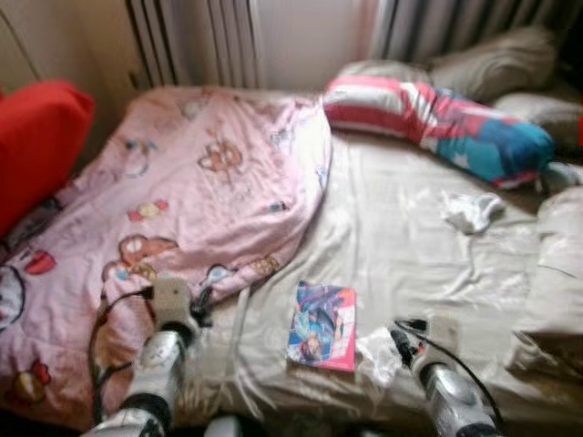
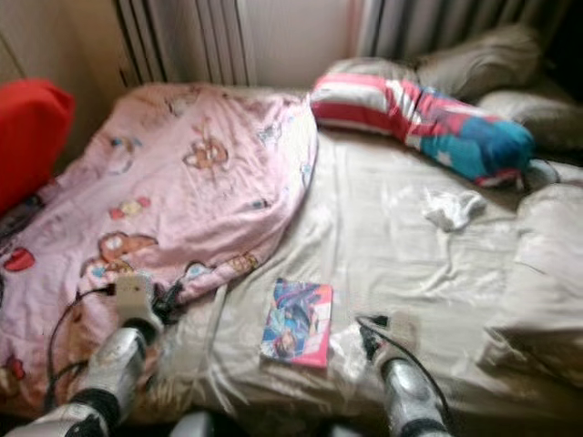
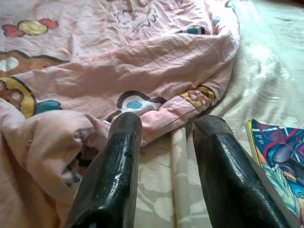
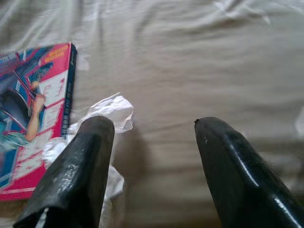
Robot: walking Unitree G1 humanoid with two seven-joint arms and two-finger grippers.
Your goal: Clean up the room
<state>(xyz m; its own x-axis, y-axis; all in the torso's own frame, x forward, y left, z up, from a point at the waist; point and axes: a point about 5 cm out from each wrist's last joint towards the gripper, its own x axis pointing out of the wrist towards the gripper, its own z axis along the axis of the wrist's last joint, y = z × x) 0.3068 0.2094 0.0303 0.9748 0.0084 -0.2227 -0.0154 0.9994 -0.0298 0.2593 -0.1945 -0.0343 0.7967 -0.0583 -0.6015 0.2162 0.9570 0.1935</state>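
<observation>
— So, where are your arms right now?

— Both reach out over the near edge of the bed (image 1: 428, 246). My left end effector (image 3: 164, 130) hangs just above the cream sheet, right at the hem of the pink cartoon blanket (image 1: 182, 200). Its two black fingers stand apart with nothing between them.

— And the right one?

— My right end effector (image 4: 154, 126) is low over the sheet too, fingers spread wide and empty. One finger (image 4: 78, 171) sits above a crumpled clear plastic wrapper (image 4: 111, 111).

— What is lying around to tidy?

— A comic book (image 1: 322, 326) with a pink and blue cover lies flat on the sheet between my two arms, just beside the wrapper. Farther up the bed there is a small white crumpled cloth (image 1: 471, 212), well apart from the book. A long striped pillow (image 1: 437, 123) in pink, white and teal lies across the head of the bed, with grey pillows (image 1: 492, 59) behind it.

— Anything off to the side?

— A red cushion (image 1: 36, 137) shows at my left, beside the blanket. Curtains (image 1: 209, 36) hang behind the bed.
</observation>
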